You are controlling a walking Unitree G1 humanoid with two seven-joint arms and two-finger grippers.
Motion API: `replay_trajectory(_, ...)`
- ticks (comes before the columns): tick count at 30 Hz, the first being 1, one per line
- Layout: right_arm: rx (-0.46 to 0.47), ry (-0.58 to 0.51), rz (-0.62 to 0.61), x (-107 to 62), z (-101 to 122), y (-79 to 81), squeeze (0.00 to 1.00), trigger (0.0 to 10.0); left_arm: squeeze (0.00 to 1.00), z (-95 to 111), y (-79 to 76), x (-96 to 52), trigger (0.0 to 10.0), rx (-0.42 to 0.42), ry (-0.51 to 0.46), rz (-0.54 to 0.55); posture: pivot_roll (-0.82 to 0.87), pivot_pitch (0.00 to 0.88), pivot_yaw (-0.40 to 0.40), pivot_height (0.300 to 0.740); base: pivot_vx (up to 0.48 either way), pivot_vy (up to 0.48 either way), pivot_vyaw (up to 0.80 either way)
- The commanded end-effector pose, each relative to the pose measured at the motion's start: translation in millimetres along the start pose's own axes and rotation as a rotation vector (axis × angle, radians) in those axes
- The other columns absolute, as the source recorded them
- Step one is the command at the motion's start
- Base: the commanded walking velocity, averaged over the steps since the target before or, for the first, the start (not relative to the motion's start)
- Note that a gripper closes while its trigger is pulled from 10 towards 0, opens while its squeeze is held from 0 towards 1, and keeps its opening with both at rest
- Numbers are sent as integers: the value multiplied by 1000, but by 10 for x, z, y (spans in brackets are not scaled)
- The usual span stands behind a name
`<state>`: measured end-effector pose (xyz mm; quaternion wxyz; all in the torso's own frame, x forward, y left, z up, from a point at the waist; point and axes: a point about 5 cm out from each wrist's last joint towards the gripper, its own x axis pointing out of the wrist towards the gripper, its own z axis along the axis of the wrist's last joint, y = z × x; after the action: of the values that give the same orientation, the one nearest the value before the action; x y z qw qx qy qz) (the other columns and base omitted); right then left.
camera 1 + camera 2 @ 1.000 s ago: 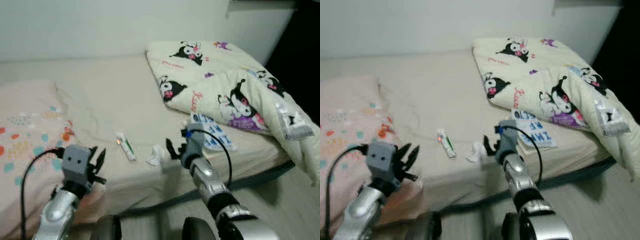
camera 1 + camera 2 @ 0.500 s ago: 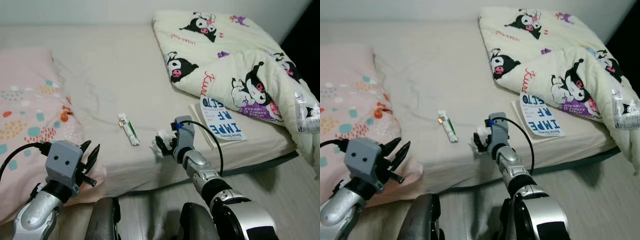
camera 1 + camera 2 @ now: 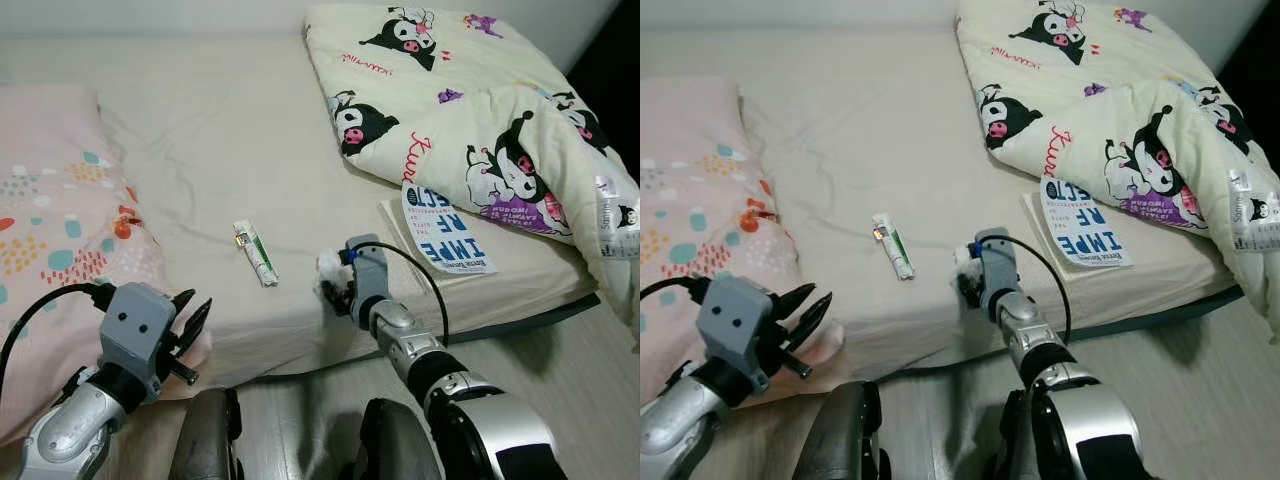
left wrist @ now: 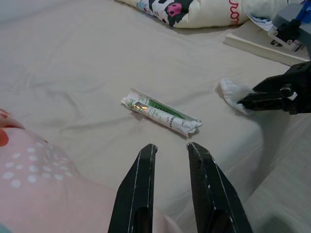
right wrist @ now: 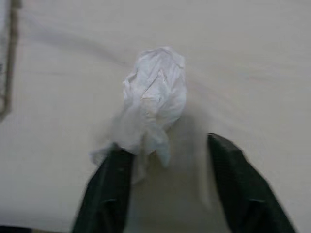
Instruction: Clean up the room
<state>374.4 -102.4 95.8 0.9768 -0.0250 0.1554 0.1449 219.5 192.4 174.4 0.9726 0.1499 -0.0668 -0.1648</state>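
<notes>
A crumpled white tissue (image 5: 154, 97) lies on the cream sheet near the bed's front edge (image 3: 327, 264). My right gripper (image 5: 167, 150) is right at it and open. One black finger (image 5: 109, 187) is partly under the tissue's trailing end, and the other stands apart from it. A green-and-white tube (image 3: 256, 254) lies flat on the sheet to the tissue's left. My left gripper (image 4: 170, 148) is open and empty. It hovers well above the sheet by the pink pillow, a short way in front of the tube (image 4: 161, 111).
A pink patterned pillow (image 3: 50, 230) lies at the left of the bed. A cartoon-print blanket (image 3: 470, 120) is bunched at the right, and it hangs off the corner. A printed booklet (image 3: 445, 235) lies beside the tissue. Pale wood floor (image 3: 560, 380) runs along the bed's front.
The camera has tilted down and come closer to the bed. My right gripper has closed in on the tissue, which now sits at its fingers. The left arm has barely moved.
</notes>
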Motion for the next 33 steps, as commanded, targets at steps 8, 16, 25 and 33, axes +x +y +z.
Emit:
replay_trajectory(8,26,11,-22,-24,-87,-37,0,0,0,22,12,10,10000,5,10,-6,346,320,-109,586,0,0,0)
replay_trajectory(16,72,-32,-33,-34,-70,-59,0,0,0,-31,-13,125,10000,-14,3,-8,290,254,-108,586,0,0,0)
replay_trajectory(25,43,-266,-8,-139,33,-14,0,0,0,-177,-152,564,10000,-117,-42,0,121,86,-47,586,0,0,0)
replay_trajectory(33,-98,-417,-110,-448,34,-116,0,10000,0,-300,-253,802,10000,-219,12,53,44,19,14,586,0,0,0)
